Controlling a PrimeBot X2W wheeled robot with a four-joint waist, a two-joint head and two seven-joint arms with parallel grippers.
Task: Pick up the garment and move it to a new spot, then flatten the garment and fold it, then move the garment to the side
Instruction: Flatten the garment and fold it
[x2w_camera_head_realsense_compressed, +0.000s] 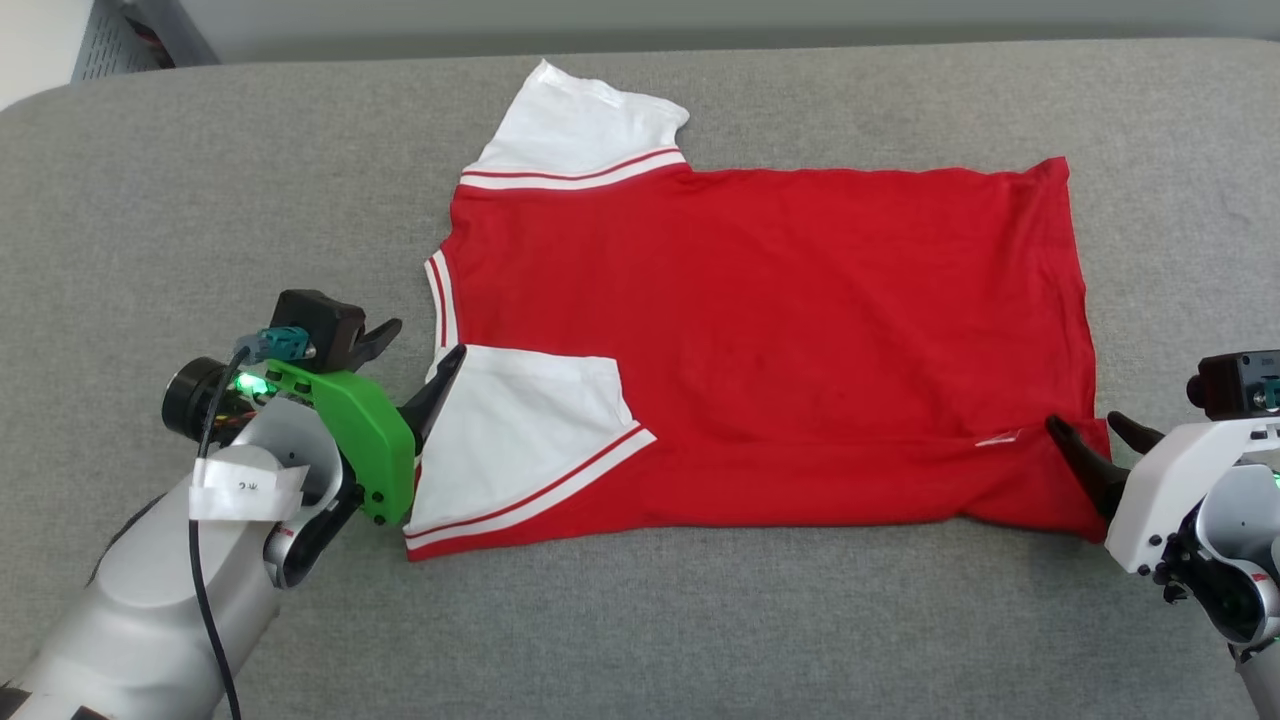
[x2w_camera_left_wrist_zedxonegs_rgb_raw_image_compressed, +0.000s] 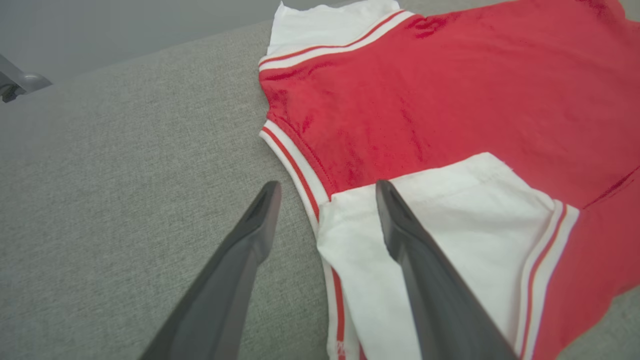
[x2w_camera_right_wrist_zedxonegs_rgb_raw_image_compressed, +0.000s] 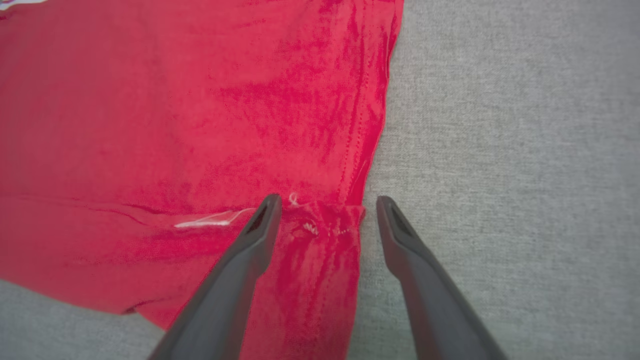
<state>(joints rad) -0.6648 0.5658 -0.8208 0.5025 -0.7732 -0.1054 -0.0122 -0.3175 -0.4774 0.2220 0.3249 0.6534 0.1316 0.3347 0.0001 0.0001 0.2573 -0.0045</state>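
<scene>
- From the head: finds the shirt (x2w_camera_head_realsense_compressed: 780, 340) flat on the grey cushion (x2w_camera_head_realsense_compressed: 200, 180), across the middle, collar toward 9 o'clock, hem toward 3 o'clock.
- Sets the far sleeve (x2w_camera_head_realsense_compressed: 575, 125) sticking out at 11 o'clock and the near sleeve (x2w_camera_head_realsense_compressed: 530, 430) folded over the red cloth at 7 o'clock.
- Places the left gripper (x2w_camera_head_realsense_compressed: 428, 338) at 8 o'clock, fingers spread, one tip at the near sleeve's edge, nothing pinched.
- Places the right gripper (x2w_camera_head_realsense_compressed: 1081, 420) at 4 o'clock, fingers spread beside the hem corner, nothing pinched.
- From the left wrist: looks along the left gripper (x2w_camera_left_wrist_zedxonegs_rgb_raw_image_compressed: 327, 184), spread wide, one finger over the cushion (x2w_camera_left_wrist_zedxonegs_rgb_raw_image_compressed: 125, 175) at 7 o'clock, the other over the near sleeve (x2w_camera_left_wrist_zedxonegs_rgb_raw_image_compressed: 475, 220) at 5 o'clock.
- Shows the shirt (x2w_camera_left_wrist_zedxonegs_rgb_raw_image_compressed: 450, 100) running from 12 to 4 o'clock.
- From the right wrist: looks along the right gripper (x2w_camera_right_wrist_zedxonegs_rgb_raw_image_compressed: 327, 198), spread wide, straddling the folded hem corner.
- Puts the shirt (x2w_camera_right_wrist_zedxonegs_rgb_raw_image_compressed: 175, 100) from 9 to 12 o'clock and the cushion (x2w_camera_right_wrist_zedxonegs_rgb_raw_image_compressed: 500, 125) at 3 o'clock.
</scene>
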